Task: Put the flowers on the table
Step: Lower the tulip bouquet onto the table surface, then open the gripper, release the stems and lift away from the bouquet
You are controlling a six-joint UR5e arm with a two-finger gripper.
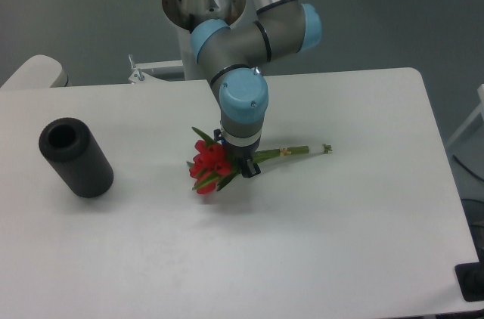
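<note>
1. The table (325,258) is a broad white top with rounded corners. Its bare front part fills the lower picture, nearest the viewer, and I place everything else relative to the flowers above it.
2. The flowers (209,167) are near the table's middle: a small bunch of red blooms with green leaves. Their thin green stems run out to the right, slightly upward in the picture, up off the white surface.
3. My gripper (247,167) points straight down, just right of the blooms, where the stems leave the leaves. Its dark fingers sit right at the stems, but my wrist hides them, so I cannot tell whether they grip the stems or stand apart.
4. A black cylinder (76,157) stands upright well to the left of the flowers, its open end turned up.
5. Behind the flowers, my grey arm with blue joint caps (244,94) rises from the gripper and bends back to its base (203,3) at the table's far edge.
6. Beyond that lies the grey floor (68,9).
</note>
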